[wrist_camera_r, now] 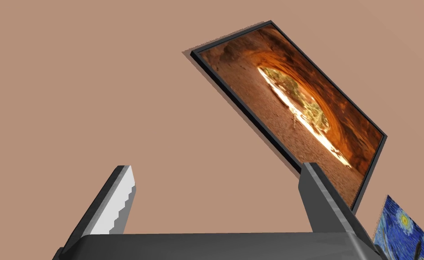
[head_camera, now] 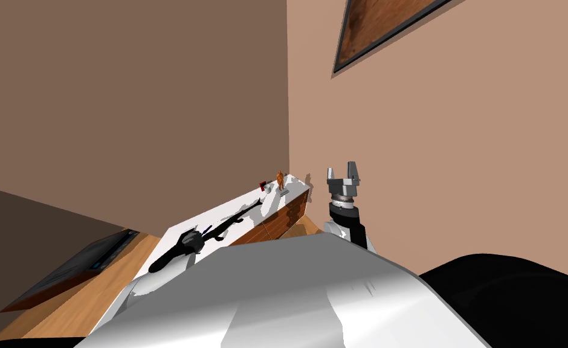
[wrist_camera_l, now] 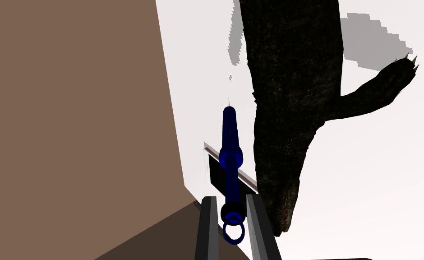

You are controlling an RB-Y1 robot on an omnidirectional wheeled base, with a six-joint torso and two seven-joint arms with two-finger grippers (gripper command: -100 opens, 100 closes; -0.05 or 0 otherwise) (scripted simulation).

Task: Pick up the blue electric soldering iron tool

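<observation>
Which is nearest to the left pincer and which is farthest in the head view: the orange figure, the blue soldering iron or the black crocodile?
1. The blue soldering iron: right between the fingers of the left pincer.
2. The black crocodile: beside the iron on the white cabinet top, with its snout by the pincer.
3. The orange figure: at the cabinet's far end, near the wall corner.

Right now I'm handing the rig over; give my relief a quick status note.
Left claw: shut on the blue soldering iron, near its ring end.
Right claw: open, idle, raised.
The iron is over the white top, beside a dark reptile figure.
Done: grasp. Left: lift clear; cannot tell whether it is off the surface.
</observation>
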